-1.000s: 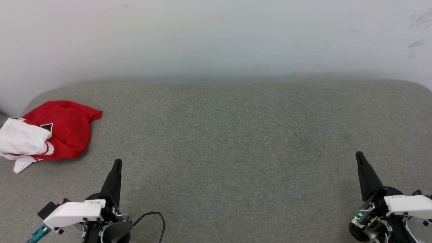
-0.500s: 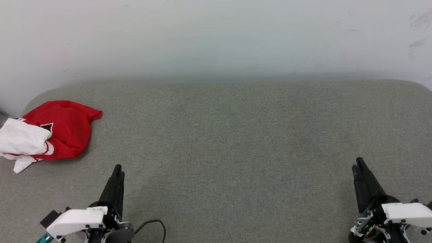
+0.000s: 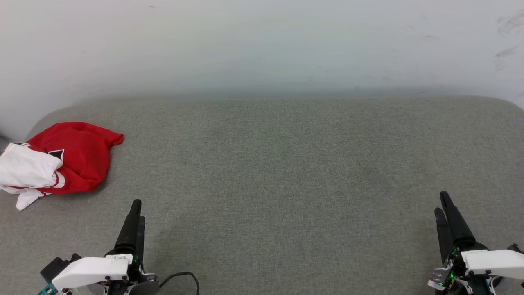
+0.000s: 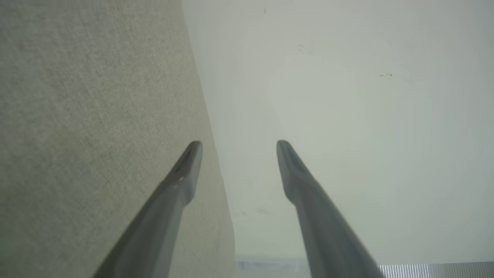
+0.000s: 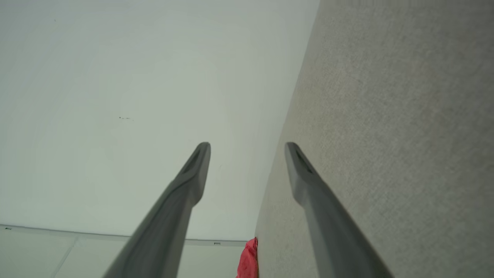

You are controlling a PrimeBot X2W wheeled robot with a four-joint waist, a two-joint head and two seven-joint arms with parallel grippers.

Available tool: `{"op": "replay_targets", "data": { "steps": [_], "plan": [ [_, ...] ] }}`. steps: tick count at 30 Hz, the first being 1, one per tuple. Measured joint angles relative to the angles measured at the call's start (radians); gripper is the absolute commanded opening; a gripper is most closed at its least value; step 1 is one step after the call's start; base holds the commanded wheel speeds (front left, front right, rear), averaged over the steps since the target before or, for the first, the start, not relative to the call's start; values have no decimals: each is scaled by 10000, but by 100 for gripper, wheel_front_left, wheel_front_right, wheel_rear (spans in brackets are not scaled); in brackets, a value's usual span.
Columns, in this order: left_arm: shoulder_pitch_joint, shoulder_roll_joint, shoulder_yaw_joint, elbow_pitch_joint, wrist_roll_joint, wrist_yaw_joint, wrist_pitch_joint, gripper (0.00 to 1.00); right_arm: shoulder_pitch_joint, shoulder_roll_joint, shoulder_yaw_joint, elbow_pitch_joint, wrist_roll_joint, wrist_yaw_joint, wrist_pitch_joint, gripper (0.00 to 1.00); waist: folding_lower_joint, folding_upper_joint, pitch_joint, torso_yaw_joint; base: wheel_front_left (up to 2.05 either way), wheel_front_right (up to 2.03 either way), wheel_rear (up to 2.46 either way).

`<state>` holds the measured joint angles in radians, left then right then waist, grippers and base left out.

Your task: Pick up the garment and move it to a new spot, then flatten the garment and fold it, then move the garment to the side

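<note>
The garment [image 3: 69, 157], a red jersey shirt with a white sleeve bunched on its left, lies crumpled at the far left of the grey fabric surface [image 3: 278, 164]. A sliver of its red cloth, the garment [image 5: 249, 260], peeks in at the bottom of the right wrist view. My left gripper [image 3: 137, 209] stands at the lower left, below and right of the garment and apart from it. In the left wrist view that gripper [image 4: 235, 148] is open with nothing between its fingers. My right gripper [image 3: 442, 203] is at the lower right, open and bare [image 5: 247, 150].
A pale wall [image 3: 262, 45] rises behind the surface. A black cable [image 3: 184, 276] loops by the left arm's base. The surface's left end curves away just beyond the garment.
Both grippers went from shut to open and drew back toward the bottom of the head view. The garment has not moved.
</note>
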<state>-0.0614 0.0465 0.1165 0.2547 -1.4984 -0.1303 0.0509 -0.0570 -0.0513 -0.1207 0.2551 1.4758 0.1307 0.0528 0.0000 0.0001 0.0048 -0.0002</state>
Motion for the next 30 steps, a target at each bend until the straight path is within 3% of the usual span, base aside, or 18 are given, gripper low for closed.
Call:
{"op": "replay_targets", "data": {
  "steps": [11, 30],
  "plan": [
    [0, 0, 84, -740, 1981, 374, -474, 100, 20, 4, -59, -830, -2174, 0, -474, 100, 0, 0, 6, 9, 0, 0, 0],
    [134, 6, -466, -1699, 5979, 1407, -1168, 100, 213, 6, 564, -2228, -6590, 0, -1158, 100, 0, 0, 13, 37, 0, 0, 0]
  ]
}}
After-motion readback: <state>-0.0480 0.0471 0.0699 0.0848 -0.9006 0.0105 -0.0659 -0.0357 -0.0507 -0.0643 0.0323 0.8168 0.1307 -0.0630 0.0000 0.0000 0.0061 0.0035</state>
